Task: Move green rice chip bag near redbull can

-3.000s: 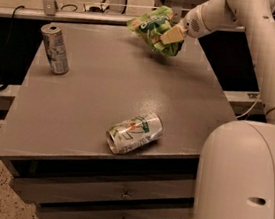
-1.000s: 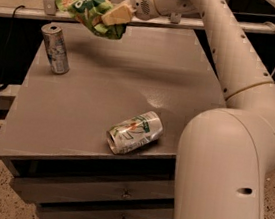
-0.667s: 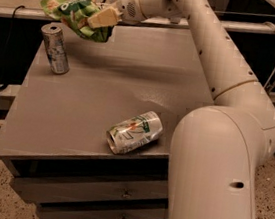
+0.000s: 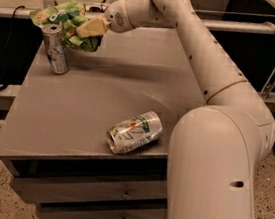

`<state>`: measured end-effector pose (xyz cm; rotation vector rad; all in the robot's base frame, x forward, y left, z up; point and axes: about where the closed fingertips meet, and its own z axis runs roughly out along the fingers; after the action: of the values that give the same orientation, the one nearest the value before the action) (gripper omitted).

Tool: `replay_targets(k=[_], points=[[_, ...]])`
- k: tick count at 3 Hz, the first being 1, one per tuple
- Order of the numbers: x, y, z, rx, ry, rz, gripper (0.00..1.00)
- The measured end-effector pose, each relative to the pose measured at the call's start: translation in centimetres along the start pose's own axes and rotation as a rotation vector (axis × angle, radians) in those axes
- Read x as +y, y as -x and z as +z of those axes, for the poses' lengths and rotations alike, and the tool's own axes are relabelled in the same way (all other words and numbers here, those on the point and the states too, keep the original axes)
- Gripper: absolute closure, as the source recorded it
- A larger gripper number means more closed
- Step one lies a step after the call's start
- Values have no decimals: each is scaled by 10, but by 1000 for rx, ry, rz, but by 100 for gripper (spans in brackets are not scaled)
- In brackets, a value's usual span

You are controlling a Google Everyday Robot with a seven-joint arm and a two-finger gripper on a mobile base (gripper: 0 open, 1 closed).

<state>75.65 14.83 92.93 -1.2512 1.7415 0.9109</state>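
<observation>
Camera view: the gripper [image 4: 89, 27] is at the far left corner of the table [image 4: 77, 108], raised above the tabletop. Its tan fingers [image 4: 94, 25] are clenched on the chip bag [image 4: 62, 13], which they grasp by its right side. The bag is bright green and crumpled, and it hangs in the air off the table surface. It sits just above and behind the top of the slim can [image 4: 55, 49]. The bag's lower edge overlaps the can's rim in this view, and I cannot tell whether the two touch.

The slim can stands upright near the table's left edge, silver and blue with a silver top. The white arm [image 4: 205, 55] reaches in from the right foreground and stretches across the back of the table to the gripper.

A wider white can [image 4: 134, 132] with green and red print lies on its side near the front edge, well apart from the slim can. Under the tabletop are drawers [image 4: 116, 194].
</observation>
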Motion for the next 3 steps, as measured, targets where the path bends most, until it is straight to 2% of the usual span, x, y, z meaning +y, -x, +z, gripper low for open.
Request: replay_targets(k=[1,2,3], points=[[0,-9,7,9,1,12,100],[0,-17,10,19,4,31,82],[2,-23,14,24,15,48,59]])
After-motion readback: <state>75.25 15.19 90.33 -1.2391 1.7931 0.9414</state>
